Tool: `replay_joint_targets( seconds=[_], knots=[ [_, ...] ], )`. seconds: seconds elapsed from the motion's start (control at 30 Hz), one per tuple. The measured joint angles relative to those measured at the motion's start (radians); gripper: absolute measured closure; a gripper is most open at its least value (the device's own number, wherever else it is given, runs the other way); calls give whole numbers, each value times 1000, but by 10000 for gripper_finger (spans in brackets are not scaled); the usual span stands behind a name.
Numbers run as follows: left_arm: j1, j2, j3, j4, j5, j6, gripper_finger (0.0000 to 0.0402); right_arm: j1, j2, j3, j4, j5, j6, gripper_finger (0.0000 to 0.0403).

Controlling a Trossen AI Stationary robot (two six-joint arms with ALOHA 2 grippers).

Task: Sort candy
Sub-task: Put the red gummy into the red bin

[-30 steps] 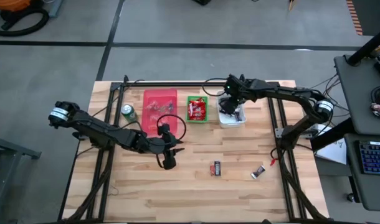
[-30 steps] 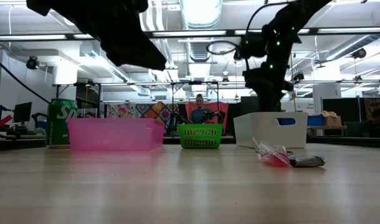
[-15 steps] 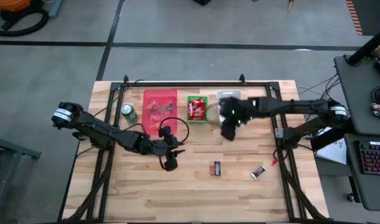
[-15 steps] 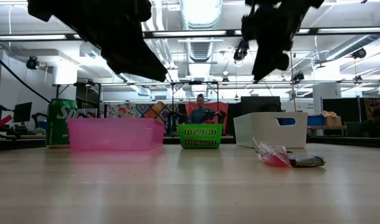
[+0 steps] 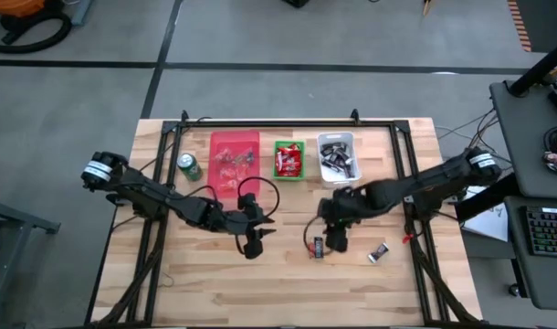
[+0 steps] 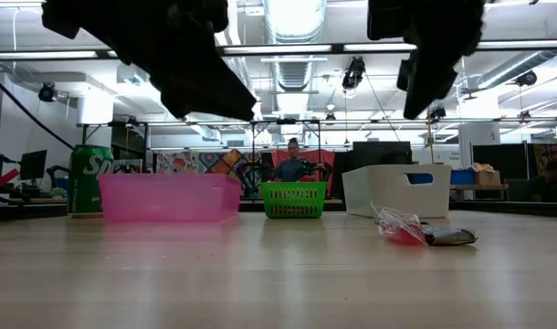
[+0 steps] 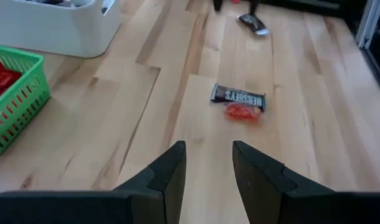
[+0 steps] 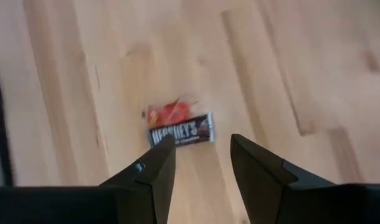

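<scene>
Having swung away from the white plastic bin [image 5: 338,157] at the far edge, now hanging low over the middle of the pale wooden table [image 5: 288,283]: right gripper [image 5: 336,239], fingers parted and empty, poised just above a dark brown chocolate bar in a printed wrapper [image 8: 180,132] with a small red-wrapped sweet [image 8: 169,112] touching its long side. Lying together on the bare boards, the same pair showing from above as a dark and red spot [image 5: 319,247] just beside the right fingertips. Resting farther toward the right edge, apart from that pair, a dark silver-ended wrapped candy [image 5: 378,252]. Holding nearly the same place as a second ago, only slightly shifted: left gripper [image 5: 253,244], also spread open with nothing between its fingers, hovering over empty wood to the left of the chocolate bar and looking across at it [image 7: 238,97]. Sitting in a row along the far side: a translucent pink rectangular bin [image 5: 235,161] with a few clear-wrapped sweets inside, a small green mesh basket [image 5: 289,160] filled with red-wrapped candy, and the white bin carrying dark wrapped pieces. Standing upright left of the pink bin, a green drink can [image 5: 188,165]. Showing at table height, a crumpled red and silver wrapper pile [image 6: 415,229] in front of the white bin [image 6: 395,189], both arms hanging dark overhead. Sitting far behind the green basket, a person [image 6: 292,163] in the room.
</scene>
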Motion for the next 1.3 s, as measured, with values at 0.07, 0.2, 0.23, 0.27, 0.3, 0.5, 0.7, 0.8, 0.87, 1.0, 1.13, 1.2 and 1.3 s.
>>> replay_joint_targets(
  seconds=[0.07, 0.2, 0.23, 0.27, 0.3, 0.5, 0.7, 0.8, 0.87, 1.0, 1.13, 1.2, 1.3],
  knots=[
    [-6, -11, 0, 2, 0, -3, 286, 39, 35, 0, 2, 3, -102, 253],
    [-20, -20, 7, 0, 0, 3, 286, 106, 116, 0, 51, -1, -219, 256],
    [-22, -20, 11, 0, 0, 10, 286, 115, 135, 0, 68, 1, -229, 259],
    [-22, -20, 15, 1, 0, 15, 286, 121, 155, 0, 88, 7, -236, 261],
    [-22, -20, 17, 3, 0, 19, 286, 123, 174, 0, 111, 19, -238, 263],
    [-22, -20, 40, 2, -2, 53, 286, 120, 279, 0, 171, 79, -242, 264],
    [-22, -20, 48, 1, -2, 64, 286, 120, 339, 0, 246, 80, -236, 265],
    [-22, -20, 48, 0, -2, 65, 286, 117, 351, 0, 285, 88, -220, 270],
    [-22, -20, 48, 0, -3, 65, 286, 112, 358, 1, 291, 113, -207, 274],
    [-22, -20, 48, 0, -3, 55, 286, 100, 377, 0, 293, 118, -198, 290],
    [-26, -20, 48, 0, -4, 50, 286, 91, 400, 1, 321, 120, -191, 322],
    [-31, -25, 49, -1, -4, 50, 286, 89, 403, 1, 332, 120, -193, 346],
    [-46, -53, 49, -12, -4, 50, 286, 87, 403, 1, 349, 120, -215, 384]
  ],
)
